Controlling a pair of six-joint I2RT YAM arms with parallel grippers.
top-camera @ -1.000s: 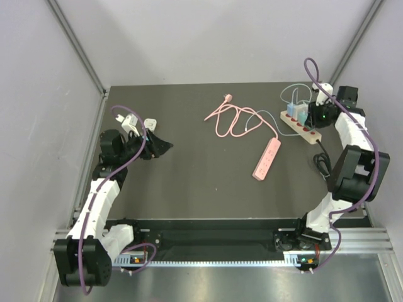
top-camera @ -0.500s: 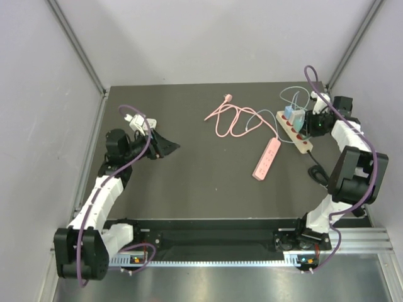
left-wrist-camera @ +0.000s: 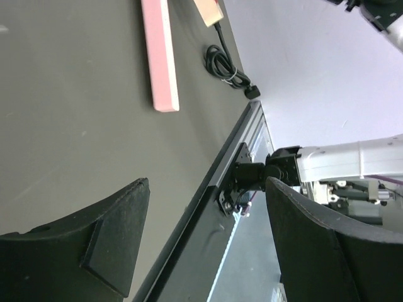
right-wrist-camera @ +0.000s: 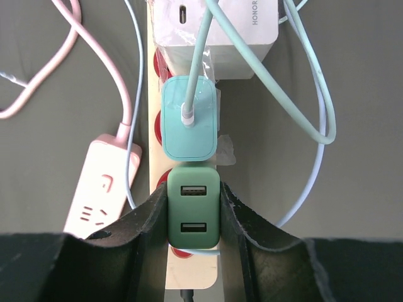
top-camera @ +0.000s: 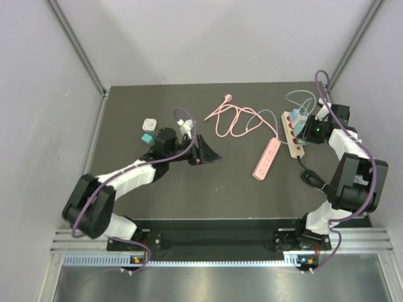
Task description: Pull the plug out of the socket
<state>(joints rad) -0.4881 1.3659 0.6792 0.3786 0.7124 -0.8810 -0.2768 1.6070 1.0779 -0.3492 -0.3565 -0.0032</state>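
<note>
A cream power strip with red sockets (top-camera: 292, 141) lies at the right of the table; it also shows in the right wrist view (right-wrist-camera: 189, 280). A dark green two-port USB plug (right-wrist-camera: 193, 215) sits in it. My right gripper (right-wrist-camera: 193, 201) is shut on this green plug, one finger on each side. In the top view the right gripper (top-camera: 303, 129) is over the strip. A teal plug (right-wrist-camera: 189, 126) and a white charger (right-wrist-camera: 217, 22) sit further along the strip. My left gripper (top-camera: 208, 153) is open and empty near the table's middle; in the left wrist view (left-wrist-camera: 208, 189) its fingers stand wide apart.
A pink power strip (top-camera: 267, 158) lies left of the cream one, its pink cable (top-camera: 230, 116) looped behind. A coiled black cord (top-camera: 313, 177) lies near the right edge. A white adapter (top-camera: 149, 124) and a teal one (top-camera: 146, 137) lie at the left.
My left arm has swung right from the table's left side toward the middle. The cream strip has turned more upright in the top view, with my right gripper still on it.
</note>
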